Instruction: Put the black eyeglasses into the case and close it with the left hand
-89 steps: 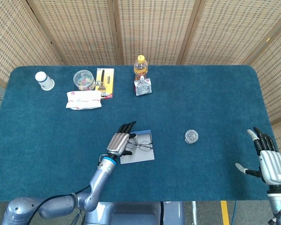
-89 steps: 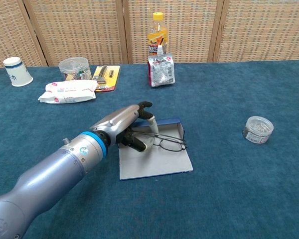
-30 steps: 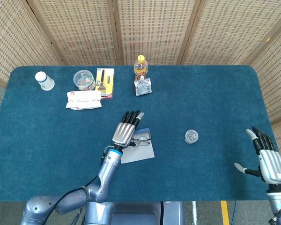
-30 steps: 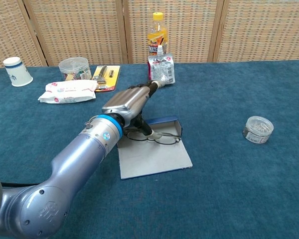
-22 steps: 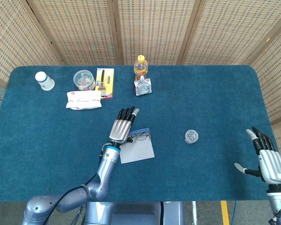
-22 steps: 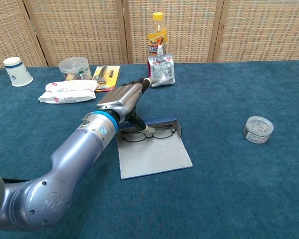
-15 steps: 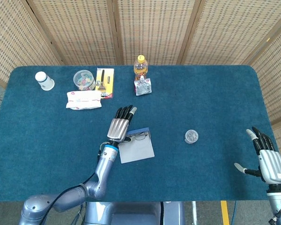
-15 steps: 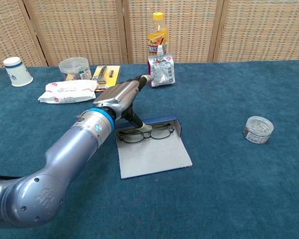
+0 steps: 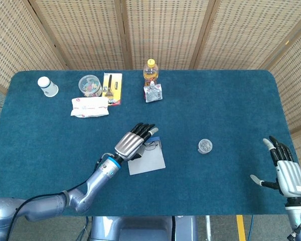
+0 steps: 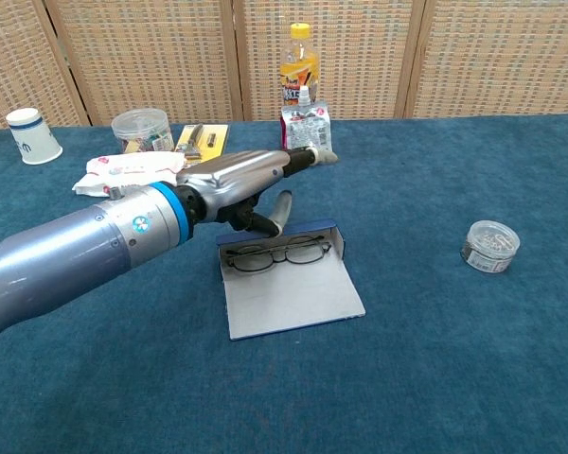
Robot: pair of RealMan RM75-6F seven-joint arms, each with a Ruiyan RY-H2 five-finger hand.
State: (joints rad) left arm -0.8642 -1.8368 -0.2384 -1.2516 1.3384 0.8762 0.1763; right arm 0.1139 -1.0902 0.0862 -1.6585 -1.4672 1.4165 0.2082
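The black eyeglasses (image 10: 276, 253) lie folded in the blue tray at the far end of the open case (image 10: 293, 298). The case's grey lid lies flat on the table toward me. My left hand (image 10: 251, 180) hovers just above the tray with fingers stretched out and thumb hanging down, holding nothing. From the head view, the left hand (image 9: 135, 140) covers most of the glasses (image 9: 151, 145) and the far end of the case (image 9: 149, 160). My right hand (image 9: 287, 173) stays open at the table's right front edge, far from the case.
Along the back stand a paper cup (image 9: 47, 86), a plastic tub (image 9: 90, 85), a yellow package (image 9: 112, 89), a wipes pack (image 9: 90, 107), a bottle (image 9: 150, 70) and a pouch (image 9: 153, 92). A small round tin (image 9: 205, 146) sits right of the case.
The left hand released the glasses, which now lie in the case's tray. It then rose and its forearm swung out to the left, fingers stretched over the tray. The right hand is unmoved.
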